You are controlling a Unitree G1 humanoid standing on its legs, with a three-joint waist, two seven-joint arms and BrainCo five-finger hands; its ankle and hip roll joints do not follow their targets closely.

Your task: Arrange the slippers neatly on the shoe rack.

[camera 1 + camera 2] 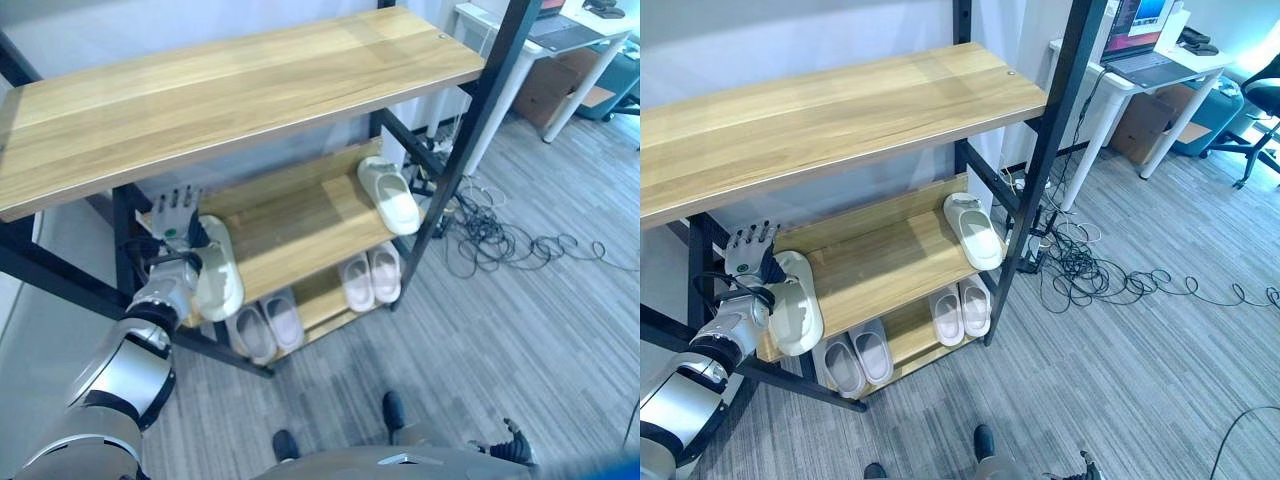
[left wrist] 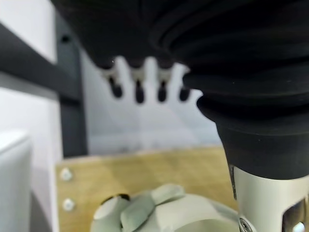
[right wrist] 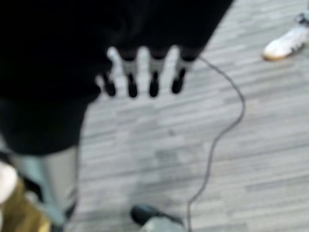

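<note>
Fingers [image 1: 752,240] of the left hand [image 1: 752,262] are held straight and spread beside the pale green foam slipper [image 1: 795,303] at the middle wooden shelf's [image 1: 880,262] left end. Its mate [image 1: 973,230] lies far right, unpaired. Two pairs [image 1: 908,333] are seen below. Right hand [image 3: 145,72] idle, fingers straight.

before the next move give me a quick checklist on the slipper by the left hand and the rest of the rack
1. Left hand open, fingers straight: ok.
2. Left slipper lying on the middle shelf: ok, at its left end.
3. Its match, the right slipper, sitting beside it: not ok, it is at the far end.
4. Two pairs lined up on the bottom shelf: ok.
5. Hand fully clear of the left slipper: cannot tell.
6. Right hand holding nothing: ok.
</note>
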